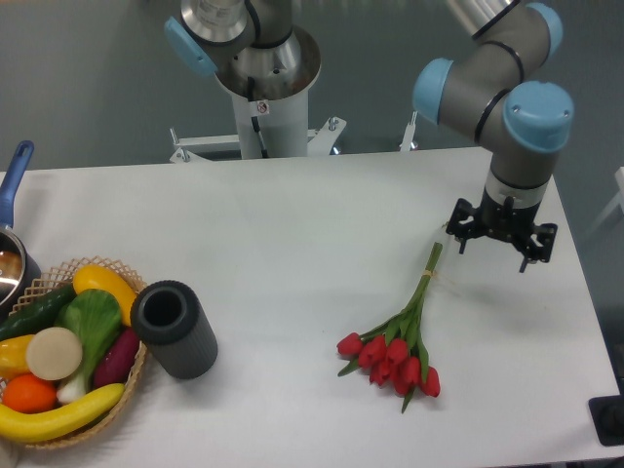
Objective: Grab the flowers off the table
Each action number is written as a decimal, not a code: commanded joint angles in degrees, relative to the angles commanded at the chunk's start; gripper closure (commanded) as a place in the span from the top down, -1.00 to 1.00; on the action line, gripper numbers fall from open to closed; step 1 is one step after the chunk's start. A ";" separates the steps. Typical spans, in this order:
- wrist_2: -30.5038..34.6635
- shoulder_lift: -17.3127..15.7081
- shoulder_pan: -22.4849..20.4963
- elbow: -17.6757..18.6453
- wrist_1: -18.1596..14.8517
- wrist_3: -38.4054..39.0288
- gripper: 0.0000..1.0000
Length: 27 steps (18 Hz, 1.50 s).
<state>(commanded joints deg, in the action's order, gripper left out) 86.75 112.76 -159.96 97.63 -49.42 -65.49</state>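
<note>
One arm is what I drive here, and its gripper hangs above the right part of the table, near the right edge and about halfway between the far and near edges. From my camera I see dark prongs sticking out at both sides of the tool, and the fingers are spread wide open. Nothing is between them as far as I can see.

The flowers lie flat on the table, in the right half, closer to the near edge. The red buds point toward the near edge, and the thin green stems run up and to the right, ending just beside the gripper, a little to its left. I cannot say whether the stem tips touch the tool; they look slightly apart from it.

At the near-left corner stands a woven basket filled with toy fruit and vegetables — a banana, an orange, a green leafy piece. A dark grey cylinder stands upright, touching the right rim of the basket. At the left edge I see part of a pot with a blue handle.
</note>
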 joint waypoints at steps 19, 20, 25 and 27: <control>1.57 4.57 8.17 3.18 5.12 3.25 1.00; 2.97 4.74 9.04 2.83 5.12 3.87 1.00; 7.03 6.06 10.90 2.56 5.29 4.05 1.00; 6.94 6.50 10.99 1.95 5.30 4.05 1.00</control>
<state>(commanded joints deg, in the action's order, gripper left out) 93.69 119.26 -148.97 99.58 -44.12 -61.44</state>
